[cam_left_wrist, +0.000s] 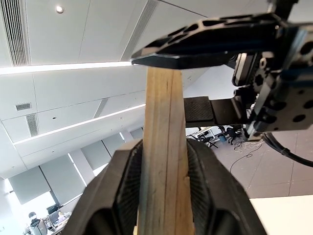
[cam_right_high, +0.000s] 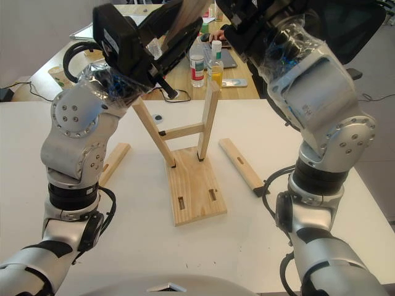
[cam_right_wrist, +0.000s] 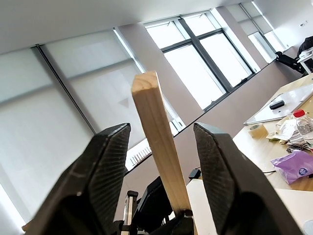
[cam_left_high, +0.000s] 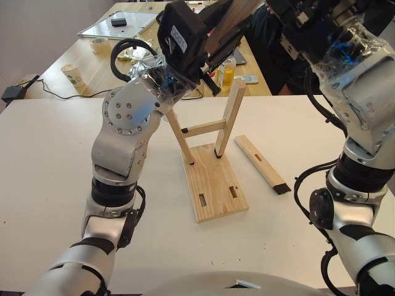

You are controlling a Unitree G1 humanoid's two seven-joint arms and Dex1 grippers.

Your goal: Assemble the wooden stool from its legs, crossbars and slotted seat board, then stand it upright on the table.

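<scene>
The left gripper (cam_left_wrist: 164, 147) is pressed together on a wooden piece (cam_left_wrist: 164, 107), which is clamped between both ribbed pads (cam_left_wrist: 128, 186) and held high above the table (cam_left_high: 49, 160). The piece is pointed up and towards the right gripper (cam_right_wrist: 161, 129). The fingers (cam_right_wrist: 107, 171) of the right gripper are spread wide, with the free end of the wooden piece seen between them, touched by neither.

Below the raised arms, the slotted seat board (cam_left_high: 216, 179) is laid flat on the table. 2 legs are stood in its far slots: the left leg (cam_left_high: 179, 132) is tilted, while the right leg (cam_left_high: 229, 120) is closer to upright. They are joined partway up by 1 crossbar (cam_left_high: 203, 129). The 2 near slots (cam_left_high: 202, 199) of the board are left open.

A loose leg (cam_left_high: 259, 161) with a dark tip is laid flat on the table just to the right of the board, apart from it. Another loose wooden part (cam_right_high: 114, 161) is laid on the table to the left of the board, partly hidden by the left arm.

Behind the white table, 2 bottles (cam_right_high: 196, 61) are stood on a wooden desk.
</scene>
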